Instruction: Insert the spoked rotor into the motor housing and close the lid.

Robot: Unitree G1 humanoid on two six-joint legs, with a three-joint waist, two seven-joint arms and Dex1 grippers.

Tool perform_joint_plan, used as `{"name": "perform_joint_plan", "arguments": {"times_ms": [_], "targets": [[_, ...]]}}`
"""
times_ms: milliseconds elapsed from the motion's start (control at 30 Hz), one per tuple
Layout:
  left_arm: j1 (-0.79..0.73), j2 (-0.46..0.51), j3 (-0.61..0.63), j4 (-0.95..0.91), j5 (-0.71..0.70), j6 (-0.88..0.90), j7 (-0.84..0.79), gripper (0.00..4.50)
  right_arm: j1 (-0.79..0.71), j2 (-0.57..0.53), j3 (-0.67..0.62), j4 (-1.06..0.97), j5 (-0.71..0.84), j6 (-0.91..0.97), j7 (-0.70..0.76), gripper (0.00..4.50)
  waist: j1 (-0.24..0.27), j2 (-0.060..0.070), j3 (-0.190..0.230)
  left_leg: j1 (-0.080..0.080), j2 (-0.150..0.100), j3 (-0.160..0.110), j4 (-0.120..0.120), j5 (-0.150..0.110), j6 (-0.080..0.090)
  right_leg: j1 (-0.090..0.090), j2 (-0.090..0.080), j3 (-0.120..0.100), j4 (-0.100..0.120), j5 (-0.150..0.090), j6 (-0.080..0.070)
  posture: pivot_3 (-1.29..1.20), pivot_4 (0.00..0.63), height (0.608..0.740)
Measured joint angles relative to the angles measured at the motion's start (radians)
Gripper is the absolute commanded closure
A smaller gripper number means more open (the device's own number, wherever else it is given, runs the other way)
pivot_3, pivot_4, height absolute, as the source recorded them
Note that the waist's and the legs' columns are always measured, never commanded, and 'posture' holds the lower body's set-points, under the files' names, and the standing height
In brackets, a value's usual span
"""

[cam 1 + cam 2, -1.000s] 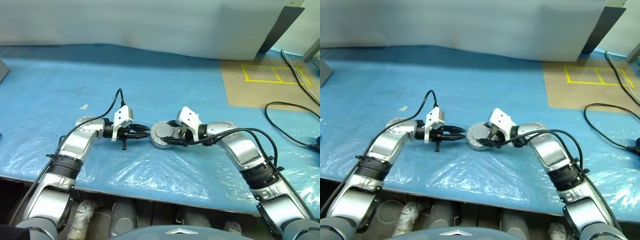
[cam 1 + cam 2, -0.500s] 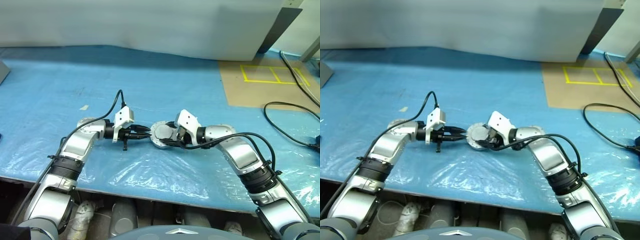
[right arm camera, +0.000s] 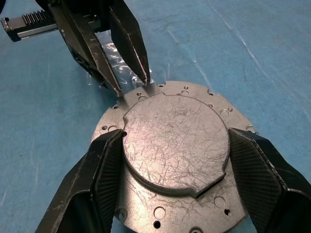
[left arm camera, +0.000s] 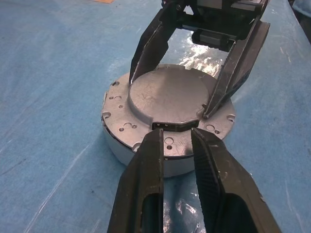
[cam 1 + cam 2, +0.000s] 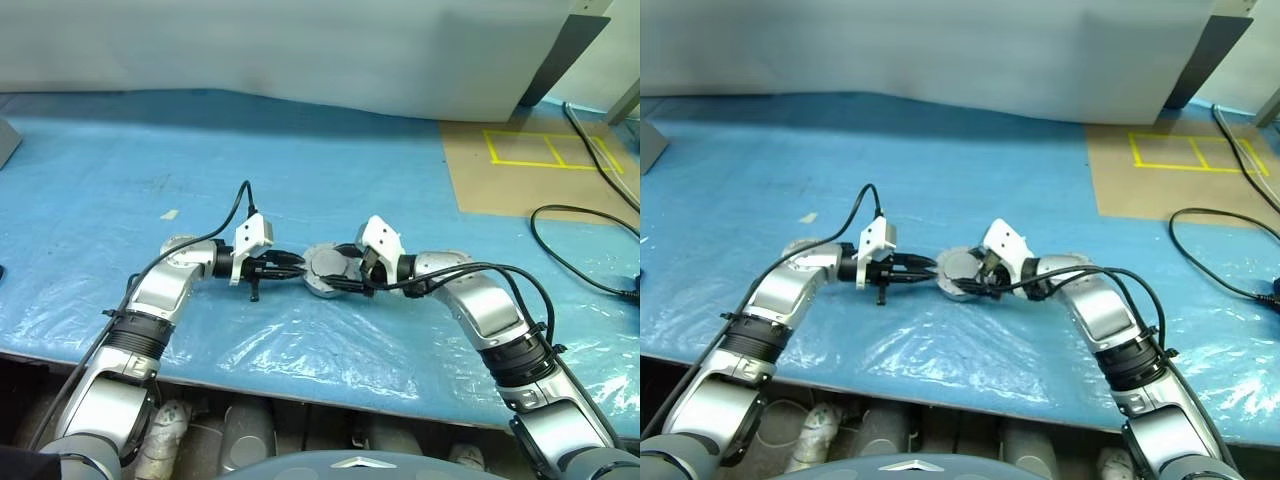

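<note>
Lid (image 3: 175,145) unmoved on blue plastic-sheeted table (image 5: 300,150); right pincer (image 4: 169,97) pinching it, left pincer (image 4: 176,133) slightly spread.

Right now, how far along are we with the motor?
Looks done: the lid sits flat on the motor housing, closing it; whether the spoked rotor is inside is hidden under the lid. In hand: the right claw clamps the lid's raised centre, and the left claw is at its rim. Left: probably confirm the lid is seated, then release.
</note>
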Motion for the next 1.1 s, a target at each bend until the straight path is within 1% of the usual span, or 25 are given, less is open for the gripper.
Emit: {"name": "perform_joint_plan", "arguments": {"times_ms": [300,500,900,967,1100], "targets": [[0.000,0.001,-0.001,-0.001,0.002,0.001,-0.006,3.55,0.000,-0.003,0.003,0.027,-0.005,-0.035,0.014,1.53,-0.001,0.000,0.000,0.000,0.000,0.000,0.000,0.000,0.000,0.000,0.000,0.000,0.000,0.000,0.000,0.00,0.150,0.740],[0.000,0.000,-0.012,-0.003,0.002,0.003,-0.009,3.55,0.001,-0.007,-0.021,0.059,0.017,-0.045,0.044,1.53,0.008,0.000,0.000,0.000,0.000,0.000,0.000,0.000,0.000,0.000,0.000,0.000,0.000,0.000,0.000,0.00,0.150,0.740],[0.000,0.000,-0.012,-0.005,0.002,0.003,-0.016,3.55,0.040,-0.015,-0.038,0.069,0.015,-0.109,0.053,1.53,0.017,0.000,0.000,0.000,0.000,0.001,-0.001,0.000,0.000,0.002,-0.001,0.000,-0.003,0.000,0.000,0.00,0.150,0.740],[0.000,0.000,-0.012,-0.009,0.002,0.003,-0.016,3.55,0.043,-0.014,-0.056,0.075,0.040,-0.097,0.056,1.53,0.019,0.000,0.000,0.000,-0.001,0.001,-0.001,0.000,0.000,0.003,-0.001,-0.001,-0.005,0.000,0.000,0.00,0.150,0.740],[0.002,0.003,-0.012,-0.018,0.002,0.005,-0.018,3.55,0.046,-0.011,-0.120,0.066,0.125,-0.003,0.060,1.53,0.022,0.000,0.000,0.000,-0.001,0.001,-0.002,0.000,0.001,0.005,-0.001,-0.002,-0.008,0.000,0.000,0.00,0.150,0.740]]}}
